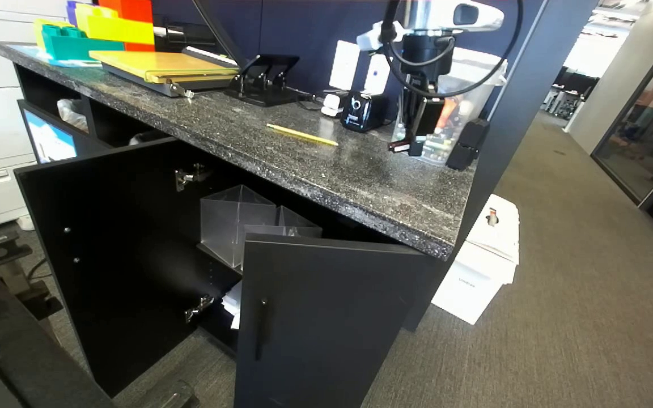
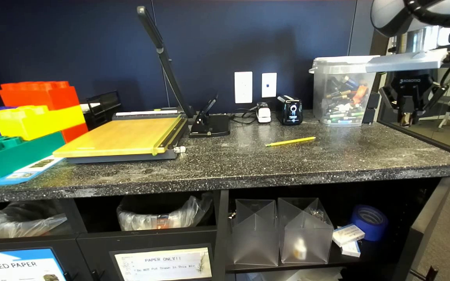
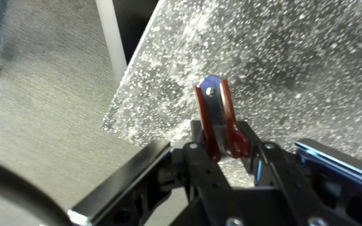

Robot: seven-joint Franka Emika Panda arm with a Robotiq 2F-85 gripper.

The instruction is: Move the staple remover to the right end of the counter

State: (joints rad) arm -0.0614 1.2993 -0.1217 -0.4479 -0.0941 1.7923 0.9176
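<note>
The staple remover (image 1: 399,147) is small, with dark red sides and a metal middle. My gripper (image 1: 415,148) is shut on it; it juts out from the fingertips. The wrist view shows the staple remover (image 3: 228,106) between the two fingers (image 3: 221,130), over the speckled surface near a corner. In an exterior view the gripper (image 2: 406,119) points down at the right end of the dark speckled counter (image 2: 229,160), and a small shiny brownish bit shows at its tips. The counter also shows in an exterior view (image 1: 372,181) and in the wrist view (image 3: 278,62). The exact height above the counter is hard to tell.
A clear bin of batteries (image 2: 342,97) stands beside the gripper. A yellow pencil (image 2: 291,141), a black pencil sharpener (image 2: 290,111) and a yellow paper cutter (image 2: 123,136) lie further left. The counter's right edge (image 3: 127,69) drops to carpet. A cabinet door (image 1: 326,317) stands open below.
</note>
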